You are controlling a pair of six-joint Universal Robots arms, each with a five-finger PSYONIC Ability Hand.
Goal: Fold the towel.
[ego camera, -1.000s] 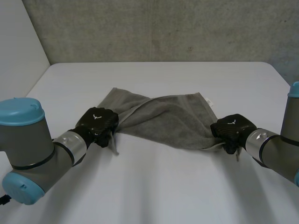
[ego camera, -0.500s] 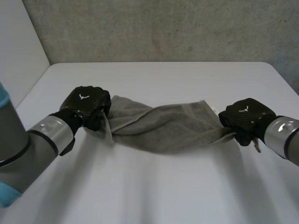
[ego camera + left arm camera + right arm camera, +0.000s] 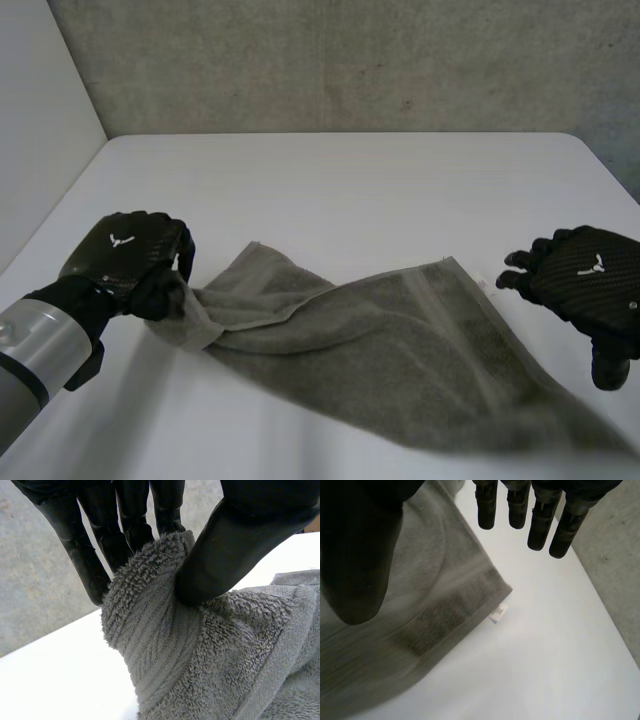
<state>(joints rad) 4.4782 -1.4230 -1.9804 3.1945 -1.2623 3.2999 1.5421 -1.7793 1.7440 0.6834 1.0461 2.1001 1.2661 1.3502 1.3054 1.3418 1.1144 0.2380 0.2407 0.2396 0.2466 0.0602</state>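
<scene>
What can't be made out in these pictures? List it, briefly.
Head view: the towel runs off the lower edge at its near end.
Head view: the left robot hand covers the towel end it pinches.
Right wrist view: the label has print too small to read; the right robot hand covers some towel with its thumb.

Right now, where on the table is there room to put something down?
Bare white table stretches from the grey terry towel back to the concrete wall. Crowded: the towel sprawls between the black left hand and right hand.
</scene>
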